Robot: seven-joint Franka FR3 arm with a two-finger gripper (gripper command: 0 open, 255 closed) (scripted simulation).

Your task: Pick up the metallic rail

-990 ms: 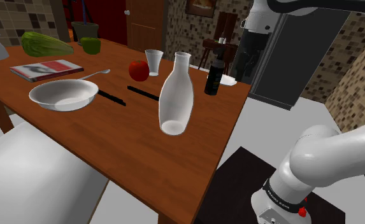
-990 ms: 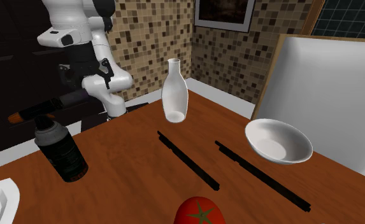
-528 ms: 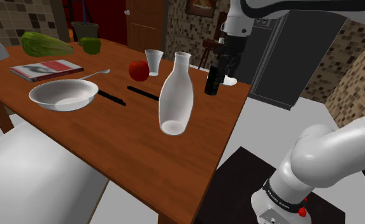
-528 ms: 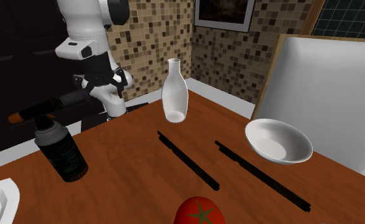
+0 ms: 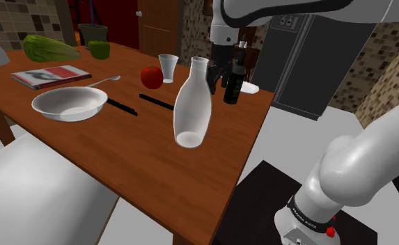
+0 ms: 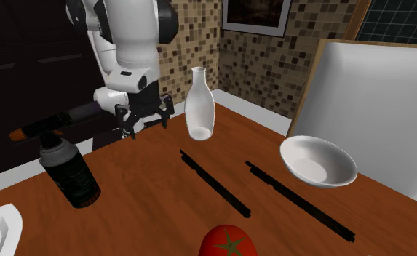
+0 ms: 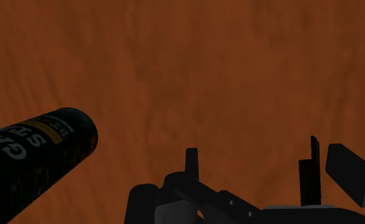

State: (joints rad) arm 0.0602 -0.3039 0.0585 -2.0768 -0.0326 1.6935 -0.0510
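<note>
Two thin black rails lie on the brown table [image 5: 121, 146]. One rail [image 5: 156, 101] [image 6: 214, 183] sits between the tomato and the white carafe. The other rail [image 5: 121, 106] [image 6: 299, 200] lies beside the white bowl. My black gripper [image 5: 217, 80] [image 6: 147, 121] hangs open a little above the table's far part, between the carafe [image 5: 193, 104] and the dark bottle [image 5: 233, 83], well short of either rail. In the wrist view the gripper [image 7: 251, 168] has bare wood between its fingers and the dark bottle [image 7: 34, 159] off to one side.
Beside the rails are a white bowl [image 5: 69, 103] [image 6: 318, 161] and a red tomato [image 5: 152, 76] [image 6: 228, 241]. A glass [image 5: 168, 67], spoon [image 5: 106, 81], book [image 5: 50, 75], lettuce [image 5: 48, 49] and green pepper [image 5: 99, 49] lie farther along. A white chair [image 5: 44, 188] stands at the table's near side.
The arm has swung toward the shoulder view's left and come down, from beyond the table's far edge to over the table by the carafe. The fingers stayed open.
</note>
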